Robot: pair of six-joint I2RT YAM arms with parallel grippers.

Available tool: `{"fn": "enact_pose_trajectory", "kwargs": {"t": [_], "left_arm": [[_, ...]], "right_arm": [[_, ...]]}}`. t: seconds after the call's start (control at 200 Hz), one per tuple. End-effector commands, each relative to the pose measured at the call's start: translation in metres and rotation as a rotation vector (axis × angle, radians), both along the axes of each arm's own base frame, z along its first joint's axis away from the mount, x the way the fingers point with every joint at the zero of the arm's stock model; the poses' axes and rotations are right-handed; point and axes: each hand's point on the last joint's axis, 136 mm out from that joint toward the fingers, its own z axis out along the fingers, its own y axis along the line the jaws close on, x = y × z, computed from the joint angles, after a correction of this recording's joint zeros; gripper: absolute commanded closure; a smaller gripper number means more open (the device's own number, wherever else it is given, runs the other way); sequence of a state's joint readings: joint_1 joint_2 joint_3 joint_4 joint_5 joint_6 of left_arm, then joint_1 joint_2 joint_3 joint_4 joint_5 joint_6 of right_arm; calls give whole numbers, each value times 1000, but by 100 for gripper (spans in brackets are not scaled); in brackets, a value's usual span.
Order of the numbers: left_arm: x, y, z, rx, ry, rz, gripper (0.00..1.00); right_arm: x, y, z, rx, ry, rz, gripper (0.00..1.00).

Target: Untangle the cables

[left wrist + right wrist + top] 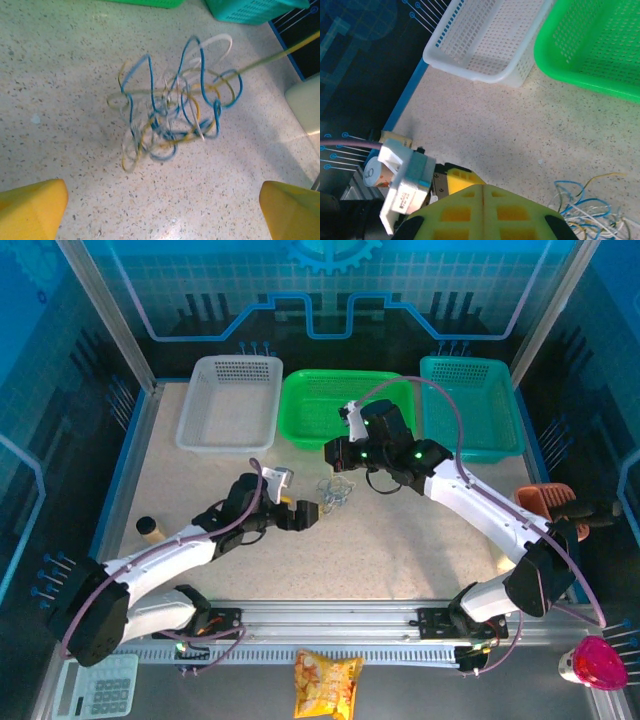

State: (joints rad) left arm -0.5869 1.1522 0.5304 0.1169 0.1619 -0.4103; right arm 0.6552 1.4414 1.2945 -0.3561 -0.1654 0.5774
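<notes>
The cables (337, 490) are a small tangled clump of blue, yellowish and white wires on the speckled table, between the two grippers. In the left wrist view the clump (175, 110) lies just ahead of my left gripper (165, 210), whose yellow fingers (32, 207) stand wide apart with nothing between them. One yellowish strand (280, 52) runs straight off to the upper right. From above, the left gripper (303, 514) sits just left of the clump. My right gripper (335, 453) hovers just behind it. Its fingers (484, 192) are pressed together, with part of the wires (590, 210) at the lower right.
A white basket (222, 447), a green basket (305, 443) and a teal basket (465, 362) line the far edge. A small cylinder (149, 528) stands at the left. A brown object (545, 498) lies at the right edge. A snack bag (326, 683) and calculator (95, 685) lie in front of the rail.
</notes>
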Motion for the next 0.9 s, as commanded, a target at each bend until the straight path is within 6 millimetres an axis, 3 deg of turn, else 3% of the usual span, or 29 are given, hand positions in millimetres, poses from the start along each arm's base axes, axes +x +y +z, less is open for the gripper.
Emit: {"fn": "enact_pose_trajectory", "kwargs": {"t": [0.0,0.375,0.64,0.895], "left_arm": [[4,-4,-2,8,-34,6,1],[18,-17,-14,71,-42,-15,2],[24,-28,-23,74,-15,-43,17],[27,-33,-26,73,-6,-53,15]], "right_arm": [[6,4,15,56,-26,-9,100],[3,7,14,88,-5,-3,100],[0,10,16,110,5,11,100],[-1,11,20,119,-4,15,100]]}}
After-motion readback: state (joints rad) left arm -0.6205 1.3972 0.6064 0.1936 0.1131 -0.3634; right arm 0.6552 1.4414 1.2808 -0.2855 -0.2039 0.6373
